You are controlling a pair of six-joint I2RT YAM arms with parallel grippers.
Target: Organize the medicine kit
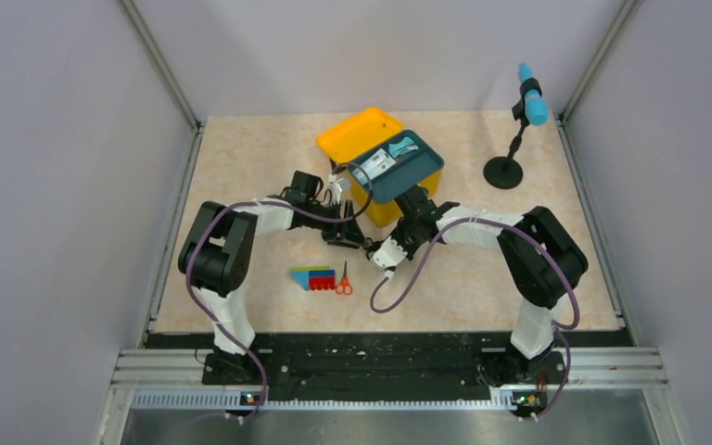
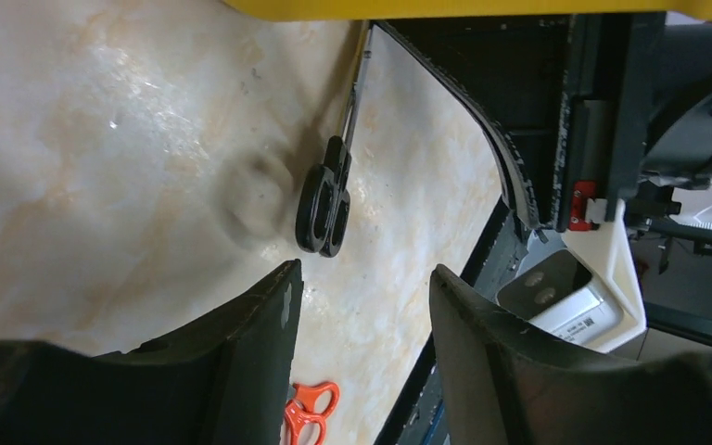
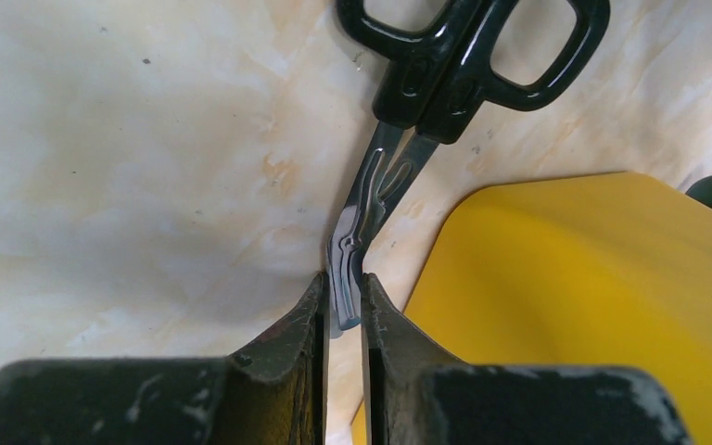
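The yellow medicine kit (image 1: 357, 135) stands open at the back of the table. A dark teal tray (image 1: 419, 169) with small items rests askew on its base. The kit's yellow wall shows in the right wrist view (image 3: 575, 306) and along the top edge of the left wrist view (image 2: 473, 7). My right gripper (image 3: 343, 283) is shut on the blade tips of black-handled scissors (image 3: 473, 56), low over the table beside the kit. My left gripper (image 2: 362, 269) is open and empty, a short way from the scissors' handles (image 2: 324, 199). In the top view both grippers, left (image 1: 350, 237) and right (image 1: 380, 247), meet in front of the kit.
Small orange scissors (image 1: 343, 282) and a multicoloured toy block (image 1: 312, 277) lie near the front, below the grippers. The orange scissors also show in the left wrist view (image 2: 311, 413). A black stand with a blue-tipped microphone (image 1: 517, 139) is at the back right.
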